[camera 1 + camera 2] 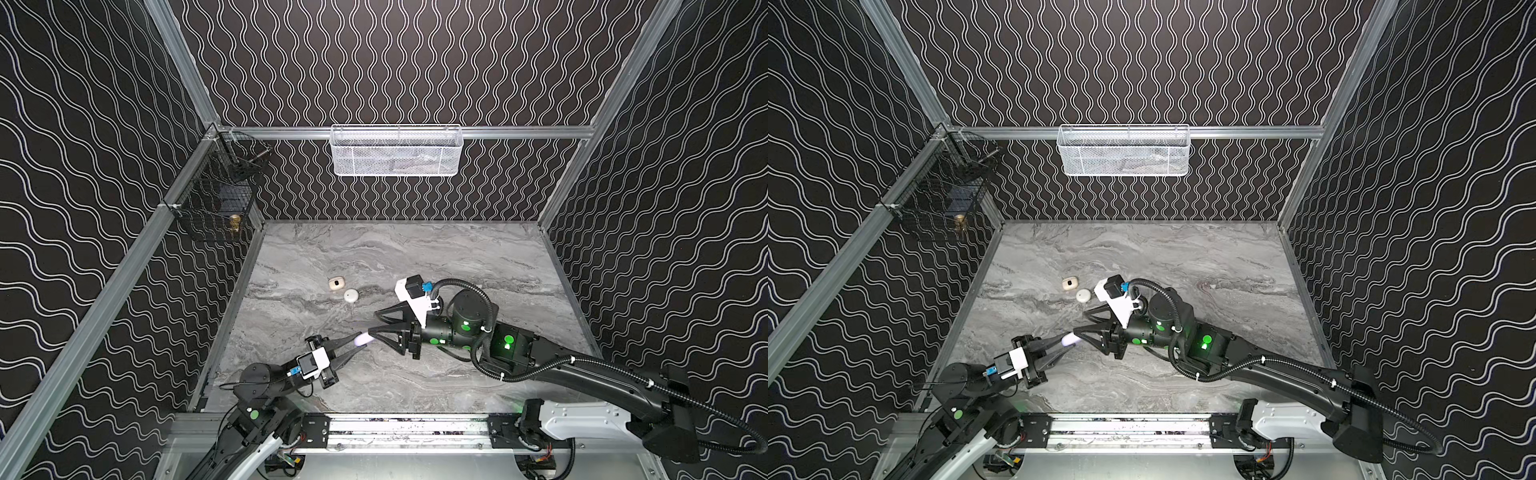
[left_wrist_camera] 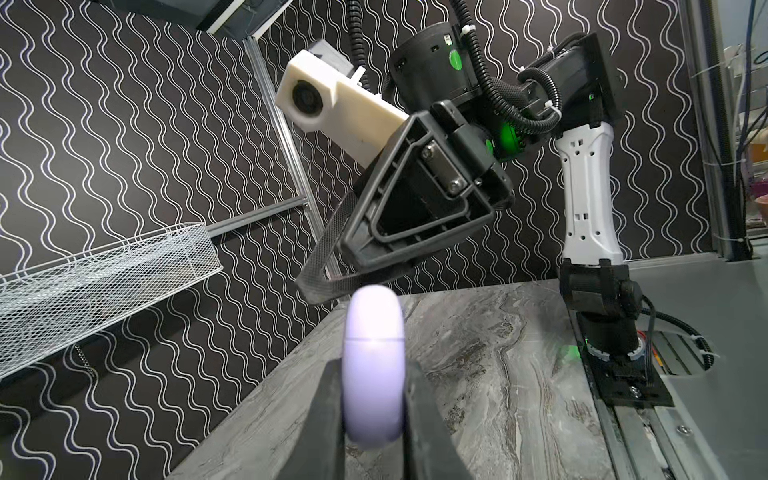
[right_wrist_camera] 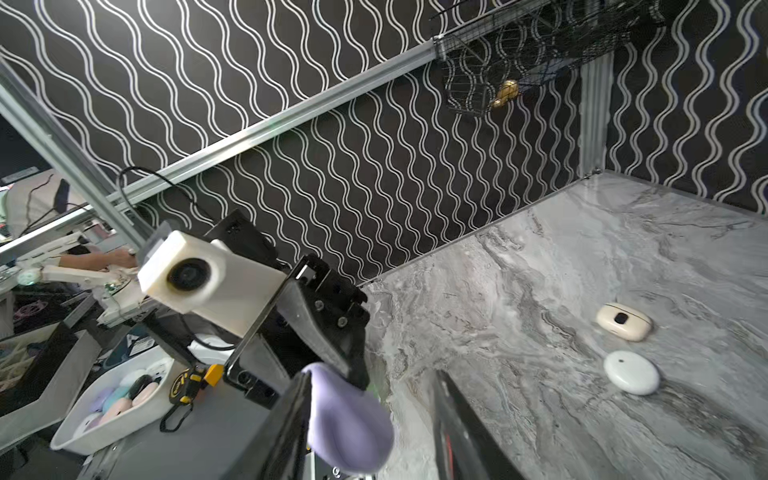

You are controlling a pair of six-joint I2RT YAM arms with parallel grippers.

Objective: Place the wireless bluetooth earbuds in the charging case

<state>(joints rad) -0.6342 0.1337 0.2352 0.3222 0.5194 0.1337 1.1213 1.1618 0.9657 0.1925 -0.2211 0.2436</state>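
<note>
**Grey marbled tabletop, lilac case in the left grip**

Surface: the tabletop [image 1: 415, 257] is grey veined stone-effect. It is enclosed on three sides by black walls with white wavy lines and by aluminium rails. A white mesh basket [image 1: 395, 151] hangs on the rear rail. A black wire basket [image 1: 216, 199] hangs in the left rear corner, with a brass-coloured item [image 1: 235, 222] low inside it.

Task items: the lilac charging case [image 1: 368, 339] sits near the front centre, clamped edge-on between the fingers of the left end effector [image 1: 360, 341]. The right end effector [image 1: 373, 322] stands with its jaws parted. One finger is against the lilac charging case and the other is well apart from it. A cream case [image 1: 336, 284] and a white round case [image 1: 351, 295] lie just beside each other on the tabletop, further back and left of centre.

Limits of view: a seam line shows across the lilac charging case [image 2: 374, 365], and the lid appears closed. Whether the earbuds are inside any of the cases cannot be told. The contents of the white mesh basket are blurred. The right wrist view only just takes in the lower edge of the lilac charging case [image 3: 345, 419].
</note>
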